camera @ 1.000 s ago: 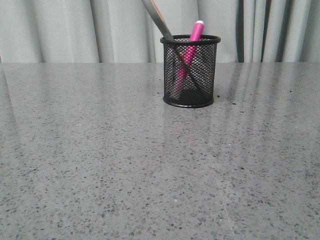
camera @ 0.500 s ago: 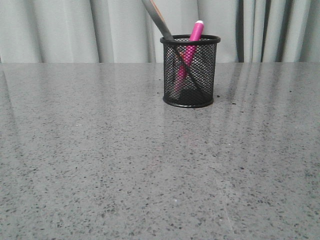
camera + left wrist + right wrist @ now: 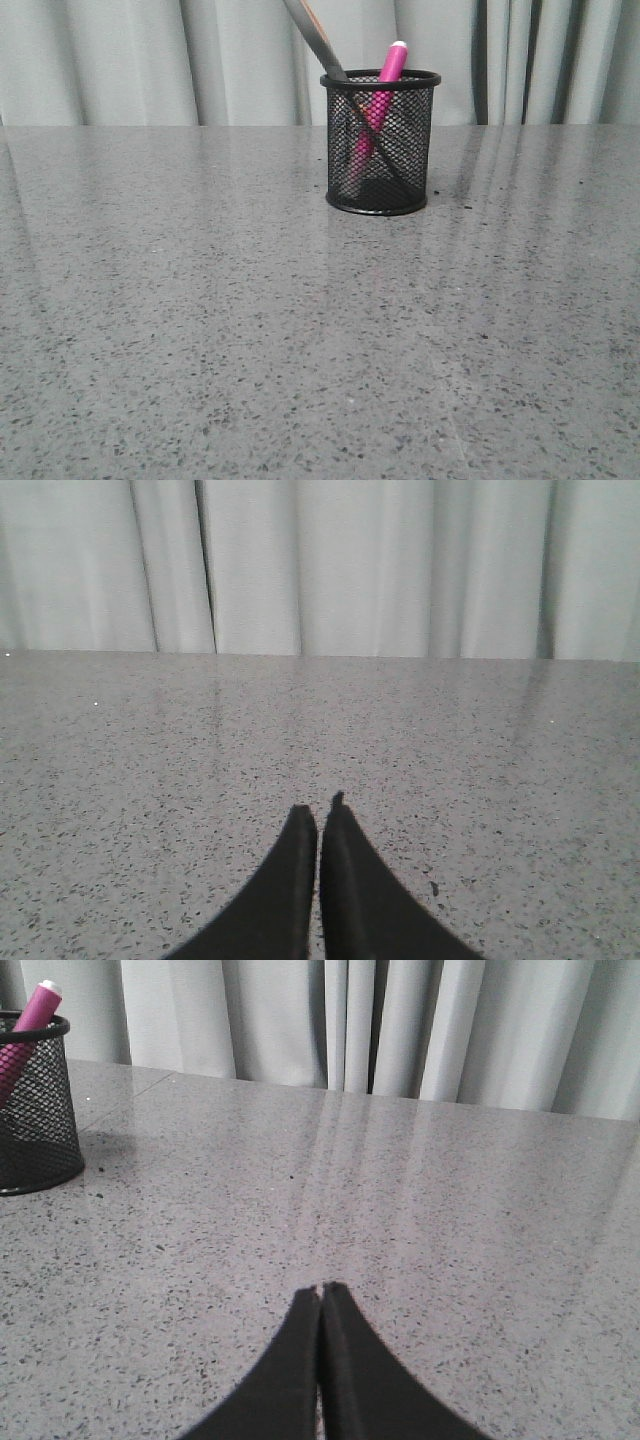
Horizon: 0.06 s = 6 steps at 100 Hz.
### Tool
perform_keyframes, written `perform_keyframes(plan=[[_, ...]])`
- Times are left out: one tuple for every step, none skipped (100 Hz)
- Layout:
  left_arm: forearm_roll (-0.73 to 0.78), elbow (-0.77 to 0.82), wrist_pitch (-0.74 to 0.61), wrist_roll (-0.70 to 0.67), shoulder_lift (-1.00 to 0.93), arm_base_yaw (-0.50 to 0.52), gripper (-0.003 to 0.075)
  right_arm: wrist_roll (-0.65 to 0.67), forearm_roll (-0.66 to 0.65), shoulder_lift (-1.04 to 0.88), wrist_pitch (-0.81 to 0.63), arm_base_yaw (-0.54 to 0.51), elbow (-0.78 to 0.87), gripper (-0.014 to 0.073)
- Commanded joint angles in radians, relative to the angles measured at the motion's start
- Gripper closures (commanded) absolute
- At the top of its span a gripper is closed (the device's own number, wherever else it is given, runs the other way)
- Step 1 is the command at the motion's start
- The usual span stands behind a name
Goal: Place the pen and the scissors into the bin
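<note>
The black mesh bin (image 3: 380, 142) stands on the grey table at the back middle of the front view. The pink pen (image 3: 381, 94) leans inside it, its silver-white end above the rim. The scissors (image 3: 318, 42) stand in the bin too, dark handle with an orange edge slanting up past the top of the view, blades visible through the mesh. The bin (image 3: 35, 1110) and pen (image 3: 30, 1026) also show in the right wrist view. My left gripper (image 3: 319, 811) is shut and empty over bare table. My right gripper (image 3: 321, 1290) is shut and empty, well apart from the bin.
The speckled grey tabletop (image 3: 250, 320) runs back to pale grey curtains (image 3: 120, 60). Neither arm shows in the front view.
</note>
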Motion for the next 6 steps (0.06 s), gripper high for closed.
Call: perform_keyframes(plan=[[-0.011,0.044,-0.077,-0.009,-0.032,-0.006,0.0739,-0.010,-0.004,-0.021,-0.084,-0.005,0.014,0.0670],[-0.011,0.044,-0.077,-0.009,-0.032,-0.006,0.0739,-0.010,-0.004,-0.021,-0.084,-0.005,0.014,0.0670],[-0.011,0.044,-0.077,-0.009,-0.032,-0.006,0.0739,-0.010,-0.004,-0.021,-0.084,-0.005,0.014,0.0670],[-0.011,0.044,-0.077,-0.009,-0.032,-0.006,0.0739,-0.010,-0.004,-0.021,-0.084,-0.005,0.014,0.0670],[-0.011,0.044,-0.077,-0.009,-0.032,-0.006,0.0739,-0.010,-0.004,-0.021,-0.084,-0.005,0.014,0.0670],[-0.011,0.044,-0.077,-0.009,-0.032,-0.006,0.0739,-0.010,-0.004,-0.021,-0.084,-0.005,0.014,0.0670]])
